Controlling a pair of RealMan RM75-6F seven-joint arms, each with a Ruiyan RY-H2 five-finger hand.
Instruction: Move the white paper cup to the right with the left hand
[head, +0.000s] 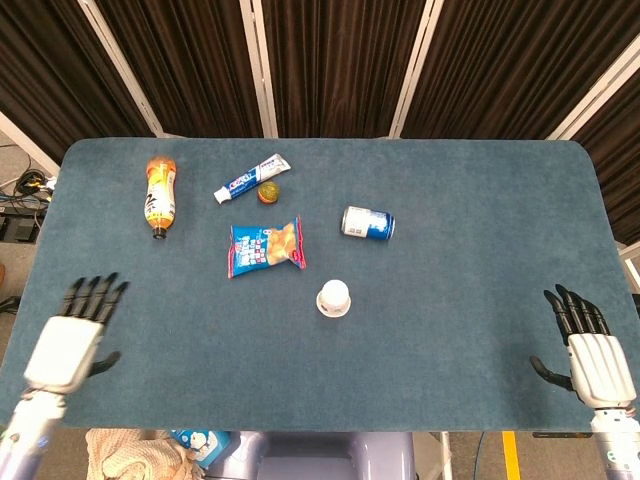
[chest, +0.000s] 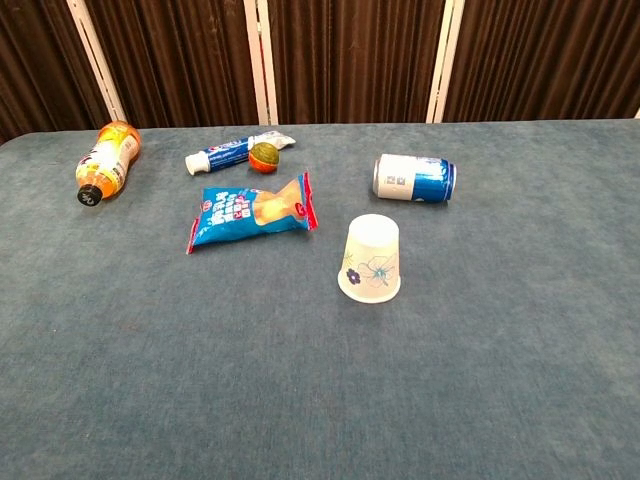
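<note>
Blue-carpeted desk (head: 450, 330), dark curtains with white rails behind. Orange drink bottle (head: 160, 194) lying on side at far left, cap toward near edge. White-and-blue toothpaste tube (head: 251, 178) lying flat, far side, small orange-green ball (head: 268, 193) just beside its crimped end. Blue snack packet (head: 266, 247) flat, nearer than tube and ball. Blue-and-white can (head: 368, 223) on its side, right of packet, well apart from bottle.
</note>
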